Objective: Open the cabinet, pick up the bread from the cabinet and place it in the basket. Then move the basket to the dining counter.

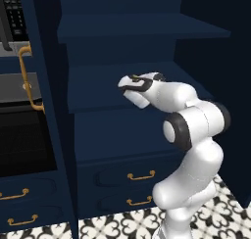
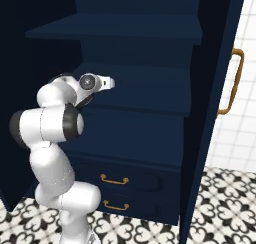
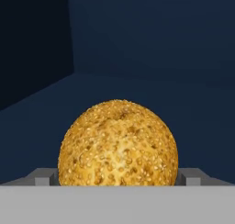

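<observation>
The navy cabinet (image 1: 122, 91) stands open, with its left door (image 1: 46, 110) and right door (image 2: 210, 88) swung wide. My arm reaches in over the middle shelf (image 2: 145, 90). The bread (image 3: 118, 145), a round golden seeded bun, rests on that shelf right in front of the hand. My gripper (image 3: 118, 176) is closed on the bun, one fingertip touching it on each side. In the base views the hand (image 1: 132, 83) (image 2: 102, 82) points into the cabinet at shelf height.
Below the shelves are two navy drawers with brass pulls (image 1: 141, 175) (image 2: 114, 179). A black oven (image 1: 19, 135) and a microwave (image 1: 12, 17) sit left of the open door. The upper shelf (image 1: 142, 30) hangs above the hand. The floor (image 2: 220, 198) is patterned tile.
</observation>
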{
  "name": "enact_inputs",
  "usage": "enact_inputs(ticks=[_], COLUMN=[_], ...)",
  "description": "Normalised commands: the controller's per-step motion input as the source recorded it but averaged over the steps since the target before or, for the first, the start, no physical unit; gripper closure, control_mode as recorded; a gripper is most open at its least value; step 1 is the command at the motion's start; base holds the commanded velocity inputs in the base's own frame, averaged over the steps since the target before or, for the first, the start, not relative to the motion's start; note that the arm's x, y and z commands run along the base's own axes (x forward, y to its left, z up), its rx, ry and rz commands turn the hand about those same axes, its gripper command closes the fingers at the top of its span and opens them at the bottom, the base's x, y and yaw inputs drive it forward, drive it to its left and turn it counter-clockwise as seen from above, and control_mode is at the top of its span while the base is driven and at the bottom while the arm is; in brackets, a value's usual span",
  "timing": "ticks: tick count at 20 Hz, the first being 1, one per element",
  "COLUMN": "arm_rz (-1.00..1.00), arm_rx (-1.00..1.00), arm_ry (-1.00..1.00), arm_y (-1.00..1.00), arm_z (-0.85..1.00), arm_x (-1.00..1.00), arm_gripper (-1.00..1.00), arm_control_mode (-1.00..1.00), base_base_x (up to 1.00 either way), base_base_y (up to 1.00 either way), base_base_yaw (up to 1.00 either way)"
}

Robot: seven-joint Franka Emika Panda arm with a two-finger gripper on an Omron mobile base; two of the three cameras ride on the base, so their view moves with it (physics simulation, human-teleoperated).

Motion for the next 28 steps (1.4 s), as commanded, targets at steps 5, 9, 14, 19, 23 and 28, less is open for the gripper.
enact_inputs(ticks=[5,9,14,19,23,28], arm_rz=[-0.02,-0.04,-0.05,-0.03,-0.03,-0.01], arm_rx=[0.0,0.0,-0.01,-0.02,-0.01,-0.05], arm_ry=[-0.02,0.09,0.09,0.02,0.06,0.18], arm_y=[-0.39,-0.34,-0.06,0.0,0.0,0.0], arm_z=[0.68,0.68,0.85,0.99,1.0,0.85], arm_x=[-0.8,-0.64,-0.6,-0.56,-0.52,-0.59], arm_gripper=[1.0,1.0,1.0,1.0,1.0,1.0], arm_control_mode=[-1.0,-1.0,-1.0,-1.0,-1.0,-1.0], base_base_x=[0.0,0.0,0.0,0.0,0.0,0.0], base_base_y=[0.0,0.0,0.0,0.0,0.0,0.0], base_base_yaw=[0.0,0.0,0.0,0.0,0.0,0.0])
